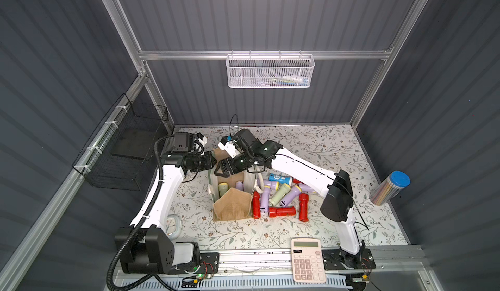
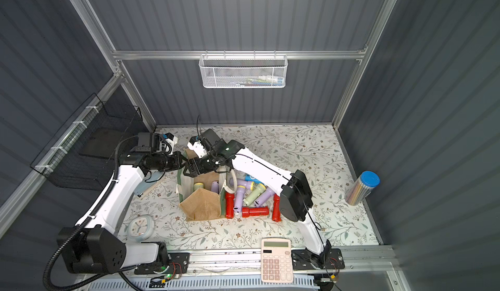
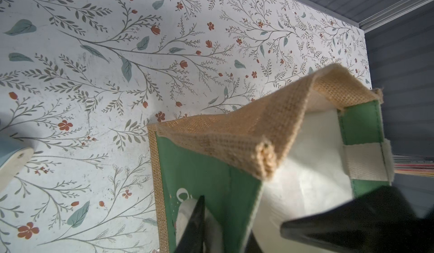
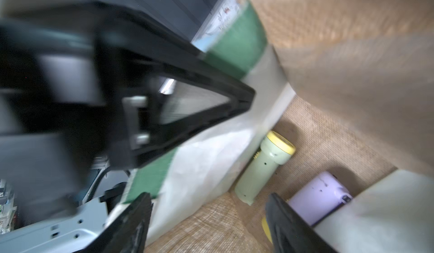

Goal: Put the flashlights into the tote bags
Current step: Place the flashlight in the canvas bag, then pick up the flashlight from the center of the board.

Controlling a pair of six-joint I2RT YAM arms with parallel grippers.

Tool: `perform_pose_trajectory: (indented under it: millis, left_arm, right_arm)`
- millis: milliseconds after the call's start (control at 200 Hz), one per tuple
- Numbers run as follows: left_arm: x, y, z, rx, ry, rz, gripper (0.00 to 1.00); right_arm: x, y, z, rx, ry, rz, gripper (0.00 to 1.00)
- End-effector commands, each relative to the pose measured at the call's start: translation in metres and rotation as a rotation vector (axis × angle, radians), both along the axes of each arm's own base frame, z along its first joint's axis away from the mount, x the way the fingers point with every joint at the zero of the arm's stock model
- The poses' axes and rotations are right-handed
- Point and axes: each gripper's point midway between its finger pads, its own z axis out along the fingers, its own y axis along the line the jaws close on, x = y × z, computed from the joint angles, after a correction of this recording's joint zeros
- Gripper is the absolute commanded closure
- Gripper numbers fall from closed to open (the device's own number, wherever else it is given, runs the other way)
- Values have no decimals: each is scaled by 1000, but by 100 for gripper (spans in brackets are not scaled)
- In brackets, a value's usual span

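Note:
The tote bag (image 1: 232, 204), tan jute with green-and-white sides, stands open at mid-table. Inside lie a pale green flashlight (image 1: 223, 189) (image 4: 265, 167) and a lilac one (image 1: 239, 186) (image 4: 319, 197). My left gripper (image 1: 214, 158) (image 3: 242, 213) is shut on the bag's green side panel (image 3: 206, 176) at the far rim. Just beside it, my right gripper (image 1: 220, 170) (image 4: 209, 195) hangs open over the bag's mouth with nothing between its fingers. Right of the bag lies a pile of flashlights: red (image 1: 282, 211), lilac (image 1: 264, 199), pale green (image 1: 278, 195) and blue (image 1: 280, 179).
A calculator (image 1: 308, 260) lies at the front edge and a round clock (image 2: 140, 227) at the front left. A clear pencil tube (image 1: 389, 188) with a blue lid leans at the right wall. A black wire basket (image 1: 127, 151) hangs on the left wall.

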Motion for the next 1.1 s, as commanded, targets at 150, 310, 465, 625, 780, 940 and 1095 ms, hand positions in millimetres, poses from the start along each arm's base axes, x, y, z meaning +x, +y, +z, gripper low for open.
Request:
perform_pose_trajectory:
  millis: [150, 310, 465, 625, 780, 940, 1095]
  left_arm:
    - [-6, 0, 7, 3, -8, -10, 80]
    - [-5, 0, 6, 4, -5, -9, 80]
    - [-5, 1, 7, 6, -8, -8, 81]
    - [-5, 0, 7, 4, -9, -13, 81]
    - [-3, -2, 9, -8, -7, -22, 81]
    - [-1, -2, 6, -2, 1, -28, 80]
    - [1, 0, 1, 15, 15, -18, 80]
  right_arm:
    - [0, -18, 33, 53, -122, -10, 22]
    - [5, -48, 51, 88, -166, -97, 23]
    - [24, -101, 54, 77, -196, -284, 24]
    - [37, -164, 49, 55, -195, -488, 27]
    - [31, -231, 13, -65, -152, -664, 27]
    - [4, -295, -34, -213, -97, -846, 28]
    - [-28, -343, -83, -302, -5, -993, 28]
